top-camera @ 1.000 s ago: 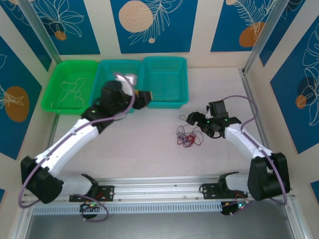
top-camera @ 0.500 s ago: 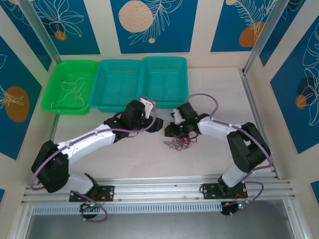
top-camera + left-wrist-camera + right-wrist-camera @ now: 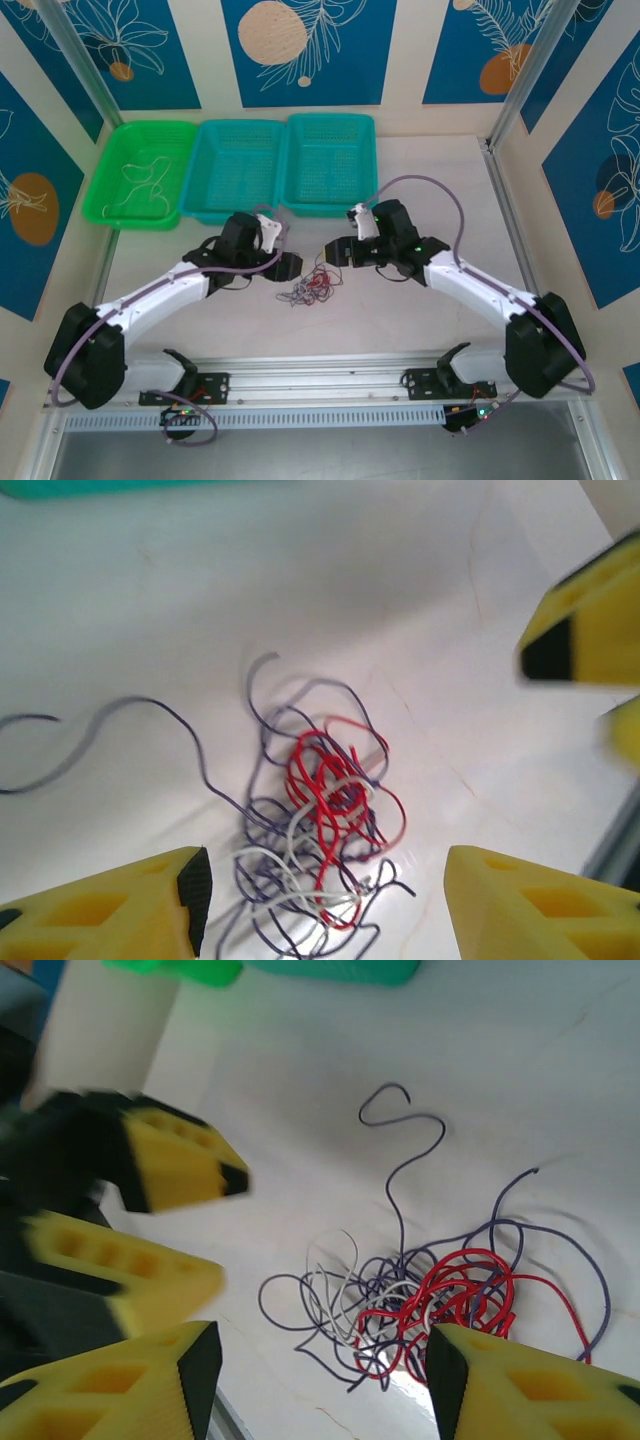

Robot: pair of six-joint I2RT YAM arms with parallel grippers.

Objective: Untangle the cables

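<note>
Cables (image 3: pixel 312 285), red, whitish and dark strands knotted in one small heap, lie on the counter (image 3: pixel 420 180). The left claw (image 3: pixel 288 266) just left of them and the right claw (image 3: pixel 335 252) just right of them both gape, holding nothing. Closing on the heap's middle would likely catch several strands and pull the knot tighter. The claws, so near each other across it, could also knock together.

There are three baskets: one green basket (image 3: pixel 140 126) and two blue-green baskets (image 3: pixel 235 165) (image 3: pixel 330 160). There are two robot arms, the left arm (image 3: pixel 160 287) and the right arm (image 3: pixel 480 290). Each arm has one gripper, the left gripper (image 3: pixel 288 265) and the right gripper (image 3: pixel 335 252). The tangle (image 3: pixel 312 287) has one red wire (image 3: pixel 325 780) and one white wire (image 3: pixel 275 858). Its dark purple wires (image 3: pixel 170 712) are too mixed up to count. One pale wire (image 3: pixel 140 180) lies in the green basket.
</note>
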